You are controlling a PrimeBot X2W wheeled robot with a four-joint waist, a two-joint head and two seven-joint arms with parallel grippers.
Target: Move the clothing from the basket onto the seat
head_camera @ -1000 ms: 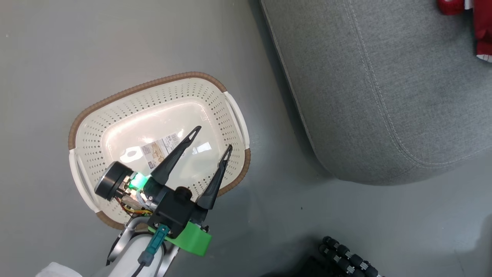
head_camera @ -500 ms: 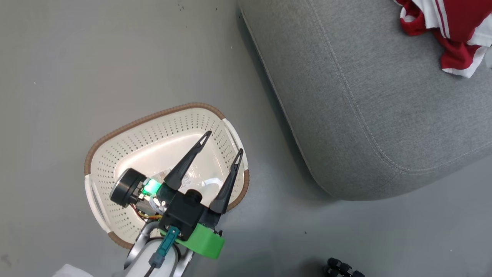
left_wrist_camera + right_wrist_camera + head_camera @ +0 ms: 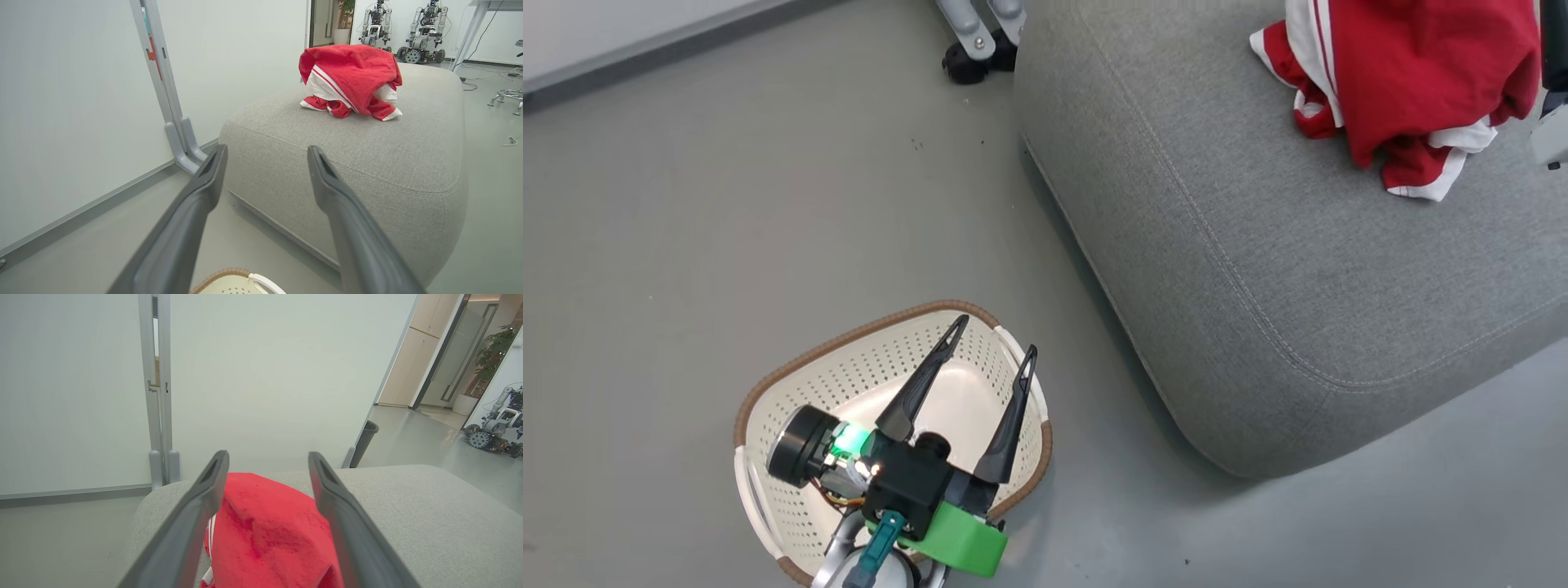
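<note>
PrimeBot's left tool: two long, tapering dark fingers on a black block, with a bright green bracket, teal plug, glowing green lamp, thin orange wires and a round black drum

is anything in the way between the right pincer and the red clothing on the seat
Nothing visible does. The open right pincer points straight at the clothing heaped on the seat, with no other thing between them.
</note>
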